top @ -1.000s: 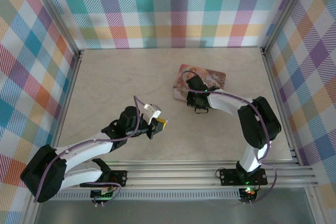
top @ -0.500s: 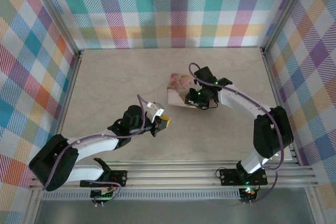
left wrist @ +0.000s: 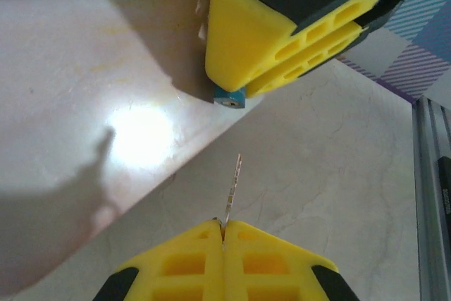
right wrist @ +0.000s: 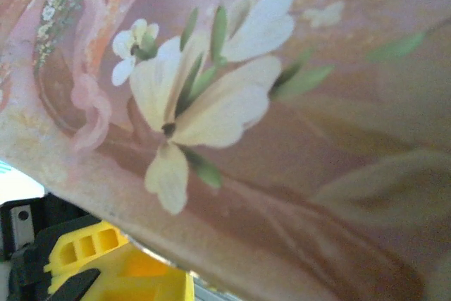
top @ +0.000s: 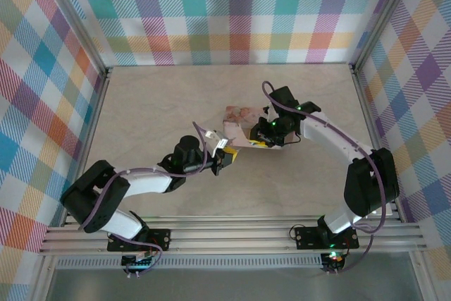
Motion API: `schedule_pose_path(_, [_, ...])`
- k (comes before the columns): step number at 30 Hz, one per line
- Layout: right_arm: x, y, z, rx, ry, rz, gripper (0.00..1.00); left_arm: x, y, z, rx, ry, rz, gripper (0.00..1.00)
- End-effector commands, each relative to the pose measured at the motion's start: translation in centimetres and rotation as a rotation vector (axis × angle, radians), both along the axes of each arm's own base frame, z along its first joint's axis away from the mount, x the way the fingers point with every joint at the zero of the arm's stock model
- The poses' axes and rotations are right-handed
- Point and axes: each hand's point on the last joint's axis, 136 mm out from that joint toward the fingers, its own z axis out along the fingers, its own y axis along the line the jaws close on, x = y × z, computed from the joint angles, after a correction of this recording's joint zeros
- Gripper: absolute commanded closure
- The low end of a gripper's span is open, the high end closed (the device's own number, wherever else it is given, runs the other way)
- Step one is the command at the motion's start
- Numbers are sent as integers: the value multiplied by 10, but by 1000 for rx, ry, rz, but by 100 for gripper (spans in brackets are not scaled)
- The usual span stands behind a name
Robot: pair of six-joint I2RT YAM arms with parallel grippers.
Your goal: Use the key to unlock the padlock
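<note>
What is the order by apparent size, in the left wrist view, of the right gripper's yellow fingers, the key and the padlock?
1. right gripper's yellow fingers, largest.
2-3. key and padlock: too alike to rank; the key is nearer the camera.

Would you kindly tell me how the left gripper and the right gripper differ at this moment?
The left gripper is shut on a thin silver metal key; the right gripper pinches the tiny blue-ended padlock. The left gripper hangs over bare beige tabletop, key aimed at the padlock; the right gripper sits close beside the pink flower-printed box. Both have yellow fingers.
</note>
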Motion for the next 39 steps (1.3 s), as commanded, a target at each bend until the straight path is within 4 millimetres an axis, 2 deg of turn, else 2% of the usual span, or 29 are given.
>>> schedule_pose_path(1, [3, 12, 39, 105, -61, 24, 100, 7, -10, 23, -85, -49, -21, 100])
schedule_pose_path(19, [4, 11, 41, 125, -72, -7, 100, 10, -29, 15, -93, -7, -61, 100])
schedule_pose_path(39, [3, 12, 37, 140, -63, -10, 100, 11, -37, 20, -118, -1, -71, 100])
